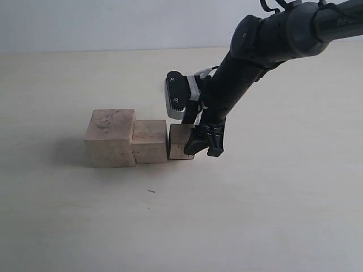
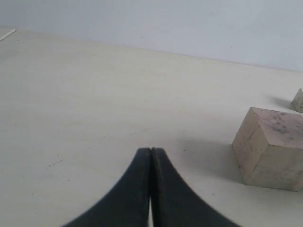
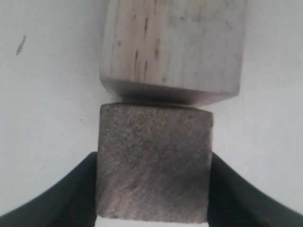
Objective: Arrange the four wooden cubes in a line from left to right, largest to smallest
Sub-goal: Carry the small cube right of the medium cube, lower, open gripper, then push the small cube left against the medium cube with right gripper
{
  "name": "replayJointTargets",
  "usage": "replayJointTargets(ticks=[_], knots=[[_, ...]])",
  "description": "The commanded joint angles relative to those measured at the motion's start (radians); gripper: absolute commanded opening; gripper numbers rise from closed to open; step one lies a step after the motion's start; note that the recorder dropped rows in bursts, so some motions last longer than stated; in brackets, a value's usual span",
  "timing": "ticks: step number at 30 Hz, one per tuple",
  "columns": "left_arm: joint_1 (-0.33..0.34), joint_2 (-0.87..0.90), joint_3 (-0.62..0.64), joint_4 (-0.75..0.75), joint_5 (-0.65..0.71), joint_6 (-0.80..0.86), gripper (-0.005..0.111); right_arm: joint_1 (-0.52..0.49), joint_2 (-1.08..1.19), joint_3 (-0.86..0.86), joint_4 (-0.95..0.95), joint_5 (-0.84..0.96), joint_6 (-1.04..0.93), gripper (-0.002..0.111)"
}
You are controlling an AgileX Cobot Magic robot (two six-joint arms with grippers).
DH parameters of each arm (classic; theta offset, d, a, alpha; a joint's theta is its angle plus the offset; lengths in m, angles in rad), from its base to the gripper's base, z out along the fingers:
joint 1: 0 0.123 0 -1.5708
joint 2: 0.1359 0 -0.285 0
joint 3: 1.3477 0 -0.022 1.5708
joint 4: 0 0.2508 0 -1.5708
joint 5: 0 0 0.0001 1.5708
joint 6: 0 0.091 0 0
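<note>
Three pale wooden cubes stand in a touching row: the largest cube (image 1: 110,137) on the left, a medium cube (image 1: 150,141), then a smaller cube (image 1: 180,141). My right gripper (image 1: 204,148) is shut on that smaller cube (image 3: 154,142) from its right side. In the right wrist view the held cube looks dark with shadow and presses against the medium cube (image 3: 173,47). My left gripper (image 2: 151,151) is shut on nothing, well above the table. The largest cube (image 2: 270,149) lies ahead of it, and the corner of another cube (image 2: 298,100) shows farther off. The exterior view shows no fourth cube.
The pale tabletop (image 1: 170,226) stretches bare in front of the row and to both sides. A white wall (image 1: 113,22) borders the far edge. My right arm (image 1: 266,45) slants down from the upper right over the area behind the row.
</note>
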Motion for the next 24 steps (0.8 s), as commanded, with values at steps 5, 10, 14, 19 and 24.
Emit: replayJointTargets(ticks=[5, 10, 14, 19, 24], knots=[[-0.001, -0.004, 0.004, -0.005, -0.006, 0.003, 0.0, 0.003, 0.01, 0.001, 0.003, -0.045, 0.083, 0.057], [-0.001, -0.004, 0.004, -0.005, -0.006, 0.003, 0.0, 0.003, 0.01, 0.001, 0.005, -0.052, 0.088, 0.068], [-0.001, -0.004, 0.004, -0.005, -0.006, 0.003, 0.0, 0.003, 0.004, 0.001, 0.006, -0.056, 0.088, 0.068], [-0.001, -0.004, 0.004, -0.005, -0.006, 0.003, 0.0, 0.003, -0.055, 0.001, -0.027, -0.059, 0.183, 0.068], [-0.001, -0.004, 0.004, -0.005, -0.006, 0.003, 0.0, 0.003, -0.135, 0.001, -0.048, -0.055, 0.271, 0.068]])
